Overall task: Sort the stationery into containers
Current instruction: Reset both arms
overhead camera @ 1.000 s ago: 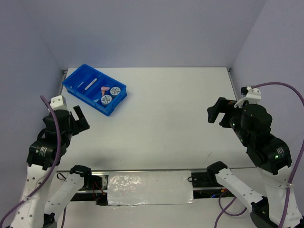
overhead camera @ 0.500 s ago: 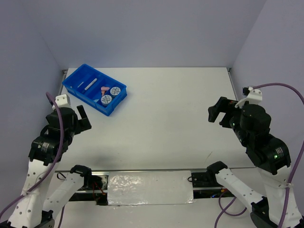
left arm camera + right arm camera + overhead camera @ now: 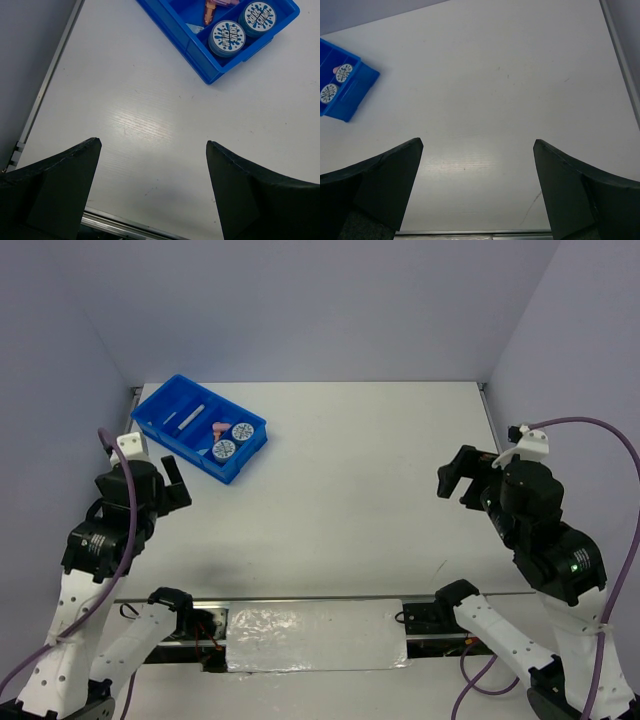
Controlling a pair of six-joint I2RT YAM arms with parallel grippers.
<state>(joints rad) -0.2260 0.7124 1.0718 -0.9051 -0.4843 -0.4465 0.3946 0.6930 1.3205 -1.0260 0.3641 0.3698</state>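
The blue compartment tray (image 3: pixel 160 405) sits at the far left of the table. In it lie two round blue discs with patterned white tops (image 3: pixel 233 440), pink sticks (image 3: pixel 216 428) and a grey-white pen (image 3: pixel 191 415). The tray also shows in the left wrist view (image 3: pixel 200 60) with both discs (image 3: pixel 226 36) and a pink and orange stick (image 3: pixel 210 12), and in the right wrist view (image 3: pixel 355 95). My left gripper (image 3: pixel 172 488) is open and empty, raised above the table near the tray's front. My right gripper (image 3: pixel 455 478) is open and empty at the right side.
A metal rail (image 3: pixel 45 90) runs along the table's left edge by the wall. Another rail (image 3: pixel 620 55) runs along the right edge. A taped panel (image 3: pixel 315 635) lies between the arm bases at the near edge.
My left arm has barely moved. The right arm has barely moved. The items in the tray stay put.
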